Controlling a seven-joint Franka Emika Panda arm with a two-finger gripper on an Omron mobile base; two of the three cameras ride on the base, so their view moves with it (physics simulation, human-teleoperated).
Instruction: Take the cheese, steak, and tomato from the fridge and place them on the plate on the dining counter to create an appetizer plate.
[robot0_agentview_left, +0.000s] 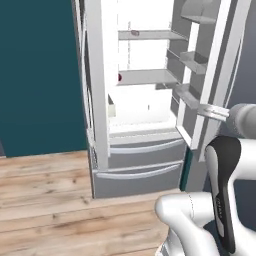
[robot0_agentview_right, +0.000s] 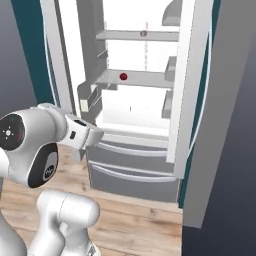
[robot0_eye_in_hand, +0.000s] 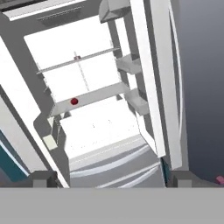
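The fridge (robot0_agentview_left: 145, 150) (robot0_agentview_right: 135, 150) (robot0_eye_in_hand: 109, 162) stands with both upper doors open. A dark red tomato (robot0_agentview_right: 123, 76) (robot0_eye_in_hand: 74, 101) sits on the left of the middle shelf; in the left base view the tomato (robot0_agentview_left: 120, 77) is half hidden by the left door's edge. A small reddish-brown steak (robot0_agentview_left: 135, 33) (robot0_agentview_right: 143, 33) (robot0_eye_in_hand: 77, 57) lies on the shelf above. My gripper (robot0_agentview_left: 205, 109) (robot0_agentview_right: 92, 134) (robot0_eye_in_hand: 109, 179) hangs open and empty in front of the fridge, higher than the drawers and well short of the shelves. The cheese, plate and dining counter are out of view.
The right door (robot0_agentview_left: 215, 60) (robot0_agentview_right: 187, 85) with its grey bins juts toward me on the right. A pale block (robot0_agentview_left: 111, 109) (robot0_agentview_right: 84, 106) (robot0_eye_in_hand: 49, 142) sits in the left door's bin. Wooden floor (robot0_agentview_left: 45, 200) lies in front, with a teal wall (robot0_agentview_left: 40, 75) to the left.
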